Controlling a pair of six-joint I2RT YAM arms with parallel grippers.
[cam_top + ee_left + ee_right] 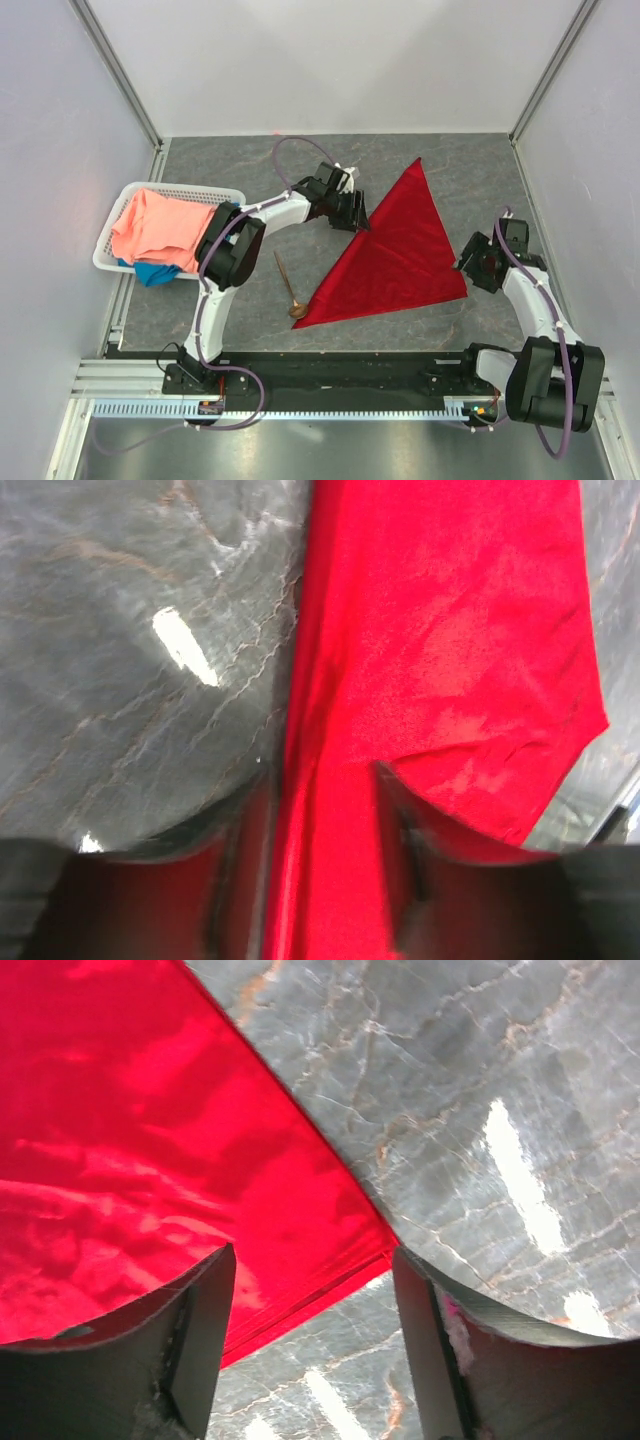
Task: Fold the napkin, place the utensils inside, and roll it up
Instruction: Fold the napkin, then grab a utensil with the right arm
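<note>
Shows the napkin [395,250] folded into 1 deep red triangle right of centre on the grey table [230,165], apex toward 12 o'clock. Puts the spoon [287,288] just beside its 8 o'clock corner. Catches the left gripper [358,212] spread wide astride the 10 o'clock edge and the right gripper [468,265] parted around the 4 o'clock corner, both unclamped. Leaves a white basket [190,190] of cloths at 9 o'clock.

Occlusions and crops.
Blue cloth [152,272] mostly buried under salmon-pink cloth [160,228] in basket [200,189]. Left wrist view: fingers [415,880] of left gripper [323,777] blurred, cut by bottom edge; napkin [440,630] runs off top. Right wrist view: napkin runs off top and left. Spoon [286,285] bowl detail too small.
</note>
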